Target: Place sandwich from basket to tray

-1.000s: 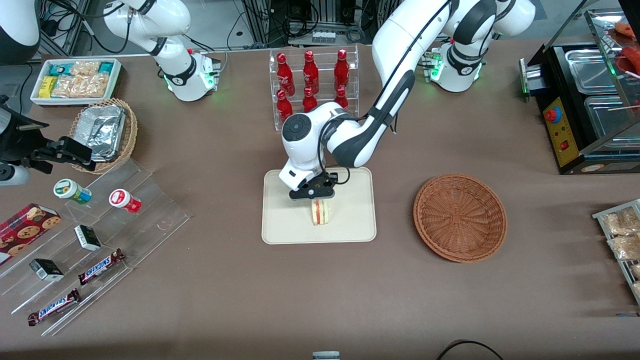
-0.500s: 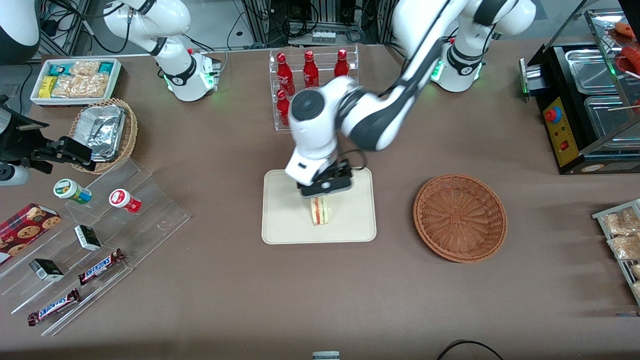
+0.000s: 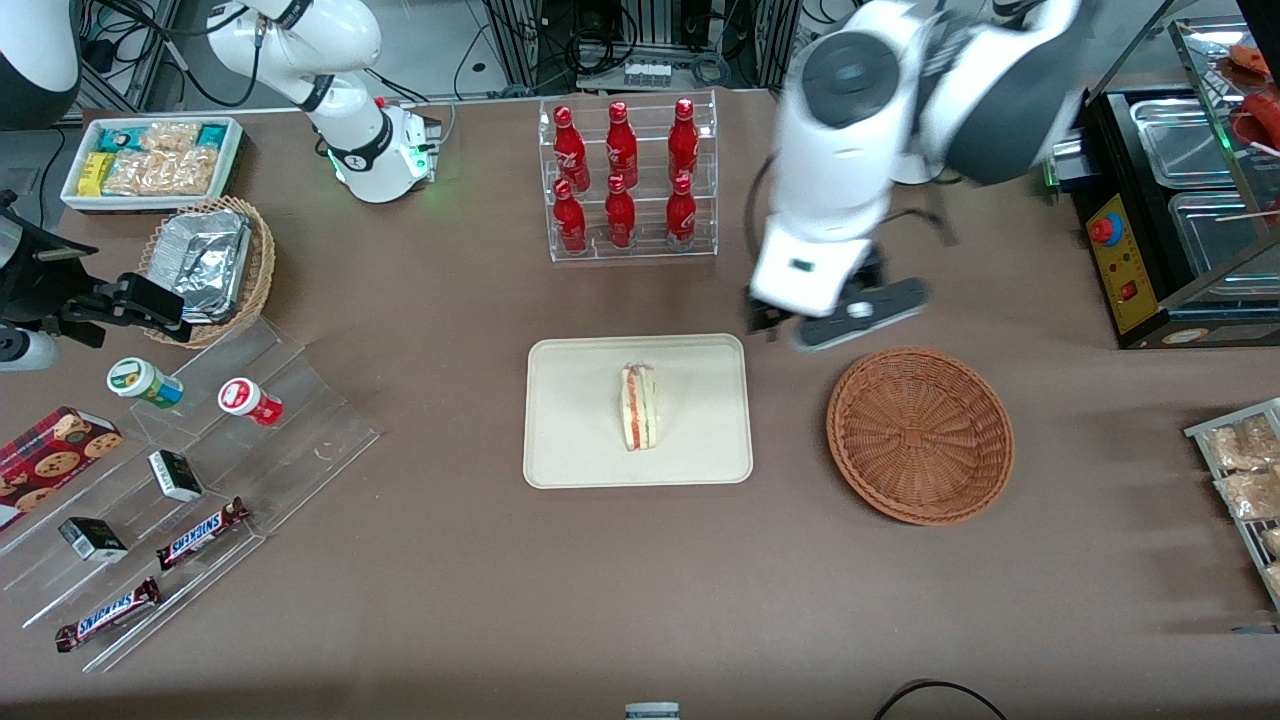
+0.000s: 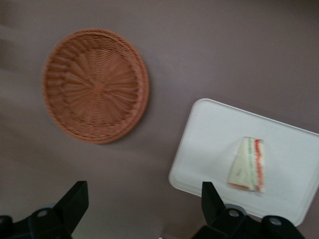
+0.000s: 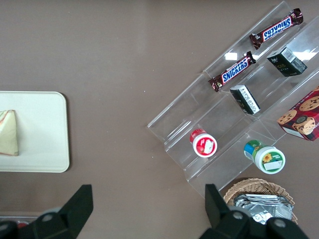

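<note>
The sandwich (image 3: 639,406) stands on its edge near the middle of the cream tray (image 3: 570,440), its red and green filling showing. It also shows in the left wrist view (image 4: 247,165) on the tray (image 4: 209,144). The round reddish-brown basket (image 3: 920,433) is empty and sits beside the tray toward the working arm's end; it shows in the left wrist view too (image 4: 95,85). My left gripper (image 3: 838,322) is raised above the table between tray and basket, farther from the front camera than both. It is open and holds nothing (image 4: 144,206).
A clear rack of red bottles (image 3: 625,180) stands farther from the front camera than the tray. A clear stepped stand with snack bars and cups (image 3: 190,480), a tan basket of foil containers (image 3: 208,262) and a white snack bin (image 3: 152,160) lie toward the parked arm's end. A black food warmer (image 3: 1170,200) lies toward the working arm's end.
My gripper has let go of the sandwich, risen off the tray and swung toward the basket. The sandwich stays standing on the tray.
</note>
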`<move>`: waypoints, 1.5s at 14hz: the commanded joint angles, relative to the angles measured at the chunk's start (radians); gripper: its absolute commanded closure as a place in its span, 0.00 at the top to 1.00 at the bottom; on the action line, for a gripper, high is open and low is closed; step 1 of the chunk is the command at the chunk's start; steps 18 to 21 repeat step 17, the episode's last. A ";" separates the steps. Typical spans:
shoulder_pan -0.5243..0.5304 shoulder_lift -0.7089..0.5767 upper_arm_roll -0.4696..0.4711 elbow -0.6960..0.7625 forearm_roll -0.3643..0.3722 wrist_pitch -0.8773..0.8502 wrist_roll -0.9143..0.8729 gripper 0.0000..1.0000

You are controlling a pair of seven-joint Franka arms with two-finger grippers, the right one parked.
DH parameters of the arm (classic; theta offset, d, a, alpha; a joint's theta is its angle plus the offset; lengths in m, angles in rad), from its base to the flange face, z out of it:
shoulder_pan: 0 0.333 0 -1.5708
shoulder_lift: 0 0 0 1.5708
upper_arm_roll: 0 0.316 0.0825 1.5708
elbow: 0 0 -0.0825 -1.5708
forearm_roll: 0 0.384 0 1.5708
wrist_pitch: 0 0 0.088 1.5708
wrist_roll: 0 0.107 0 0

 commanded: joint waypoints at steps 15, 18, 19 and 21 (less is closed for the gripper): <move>0.563 -0.251 -0.003 -0.186 -0.119 -0.123 0.843 1.00; 0.566 -0.217 -0.002 -0.140 -0.119 -0.128 0.846 1.00; 0.566 -0.217 -0.002 -0.140 -0.119 -0.128 0.846 1.00; 0.566 -0.217 -0.002 -0.140 -0.119 -0.128 0.846 1.00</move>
